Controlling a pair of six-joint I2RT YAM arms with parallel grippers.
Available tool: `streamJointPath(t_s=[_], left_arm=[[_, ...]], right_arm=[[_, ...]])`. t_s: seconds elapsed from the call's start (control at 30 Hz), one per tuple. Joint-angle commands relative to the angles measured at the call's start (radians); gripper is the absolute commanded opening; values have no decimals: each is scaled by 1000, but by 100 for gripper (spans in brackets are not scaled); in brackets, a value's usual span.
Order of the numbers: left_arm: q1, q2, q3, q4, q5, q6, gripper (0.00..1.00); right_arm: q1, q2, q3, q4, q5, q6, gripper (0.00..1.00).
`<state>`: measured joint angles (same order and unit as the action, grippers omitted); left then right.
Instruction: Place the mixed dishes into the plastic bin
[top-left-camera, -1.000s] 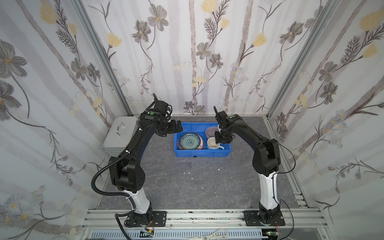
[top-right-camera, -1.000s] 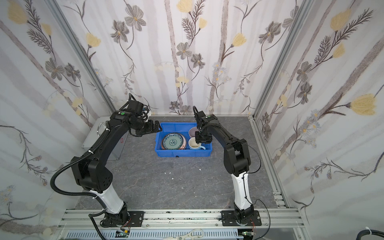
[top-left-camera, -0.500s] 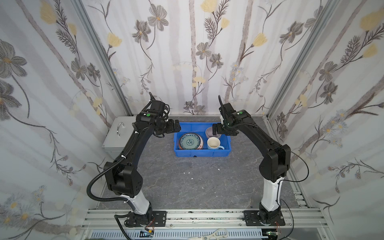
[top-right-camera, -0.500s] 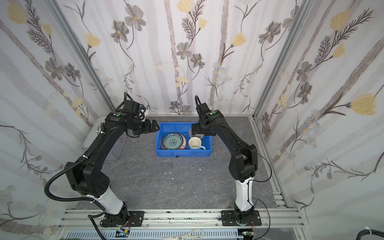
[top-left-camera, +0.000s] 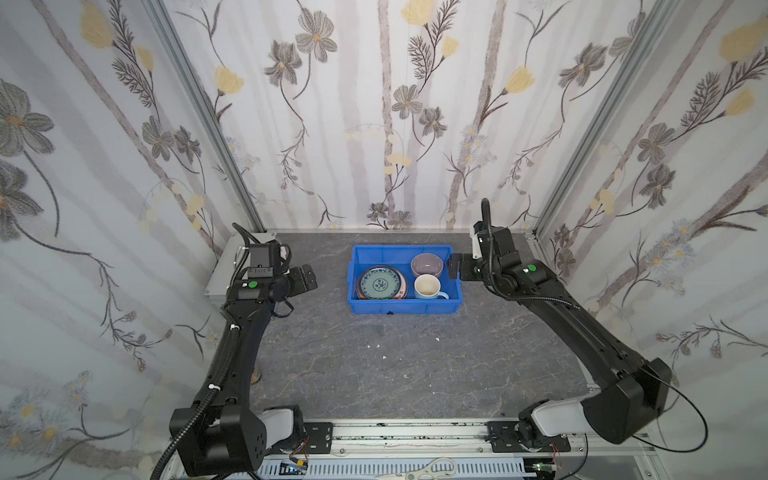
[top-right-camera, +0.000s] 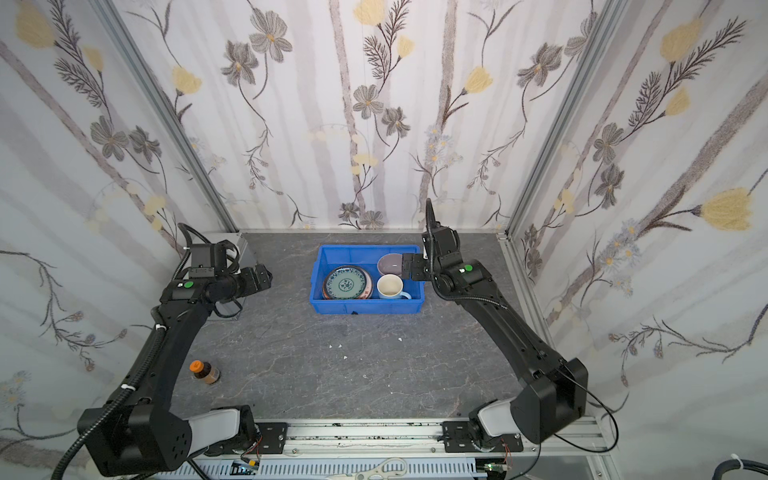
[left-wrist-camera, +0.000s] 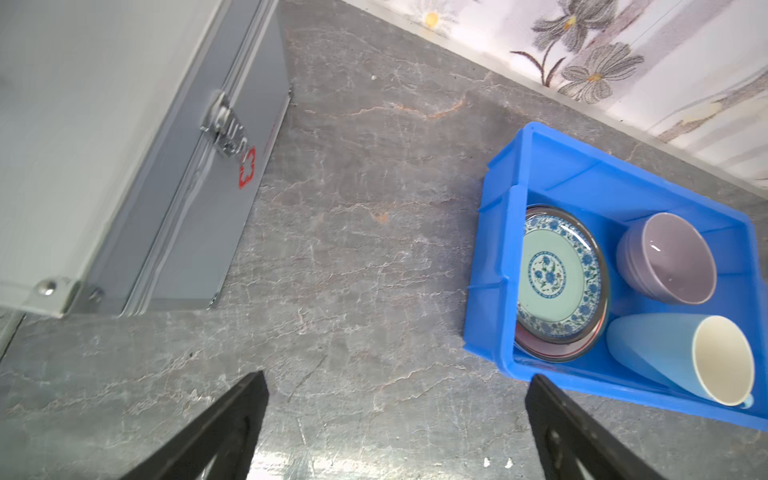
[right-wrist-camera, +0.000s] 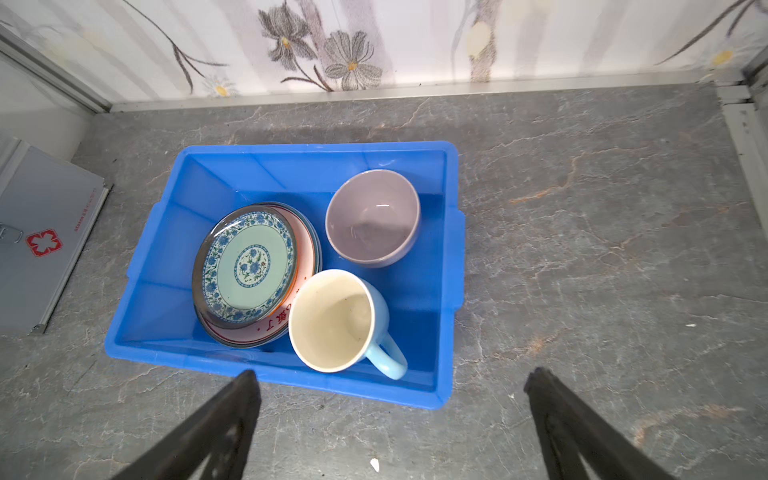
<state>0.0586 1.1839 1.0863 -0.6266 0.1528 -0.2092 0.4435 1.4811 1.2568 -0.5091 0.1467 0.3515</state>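
Left tool (left-wrist-camera: 397, 376) and right tool (right-wrist-camera: 392, 371) wide, empty. Pale-blue round mug (right-wrist-camera: 338, 320) in bright blue plastic bin (right-wrist-camera: 316, 147) looks stiff, slick, chippable; I'd pinch its rim wall.

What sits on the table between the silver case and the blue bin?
Nothing: the left wrist view shows bare grey tabletop between the silver case and the blue bin. In both top views the open left gripper hangs above it.

We hold our black left arm (top-left-camera: 244, 332) bent up from its base, its black parallel left gripper (top-left-camera: 304, 279) pointing inward, jaws spread wide. Our black right arm (top-left-camera: 573, 326) mirrors it, its right gripper (top-left-camera: 456, 266) pointing inward, jaws equally wide apart.
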Motion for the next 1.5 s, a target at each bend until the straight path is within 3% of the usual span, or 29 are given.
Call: streamJointPath(t_s=[0.0,0.13,0.23,0.4,0.57,0.9,1.17,1.33,1.43,1.47], left_arm=[[25,-67,-111,164,-28,6,100],[32,-192,-308,375,-107,34,100],[33,-235,-402,477,-157,67,100],[37,-238,-512,628,-213,96,100],[39,-186,-586,782,-214,100,100],[39,51,-668,1183,-164,81,100],[38,273,-695,1432,-154,78,100],[18,316,-668,1432,-55,141,100],[-29,397,-699,1568,-96,192,100],[-34,384,-694,1532,-85,197,100]], right_arm=[[-22,-97,-164,262,83,-5,100],[-54,-177,-308,322,92,-7,100],[-54,-289,-454,475,82,-53,100],[-60,-508,-757,758,154,-123,100],[-95,-604,-888,835,226,-182,100],[-170,-506,-981,1077,245,-236,100],[-273,-461,-1124,1379,204,-316,100],[-362,-320,-1181,1642,157,-285,100],[-392,-209,-1164,1781,137,-294,100],[-407,-172,-1150,1799,119,-281,100]])
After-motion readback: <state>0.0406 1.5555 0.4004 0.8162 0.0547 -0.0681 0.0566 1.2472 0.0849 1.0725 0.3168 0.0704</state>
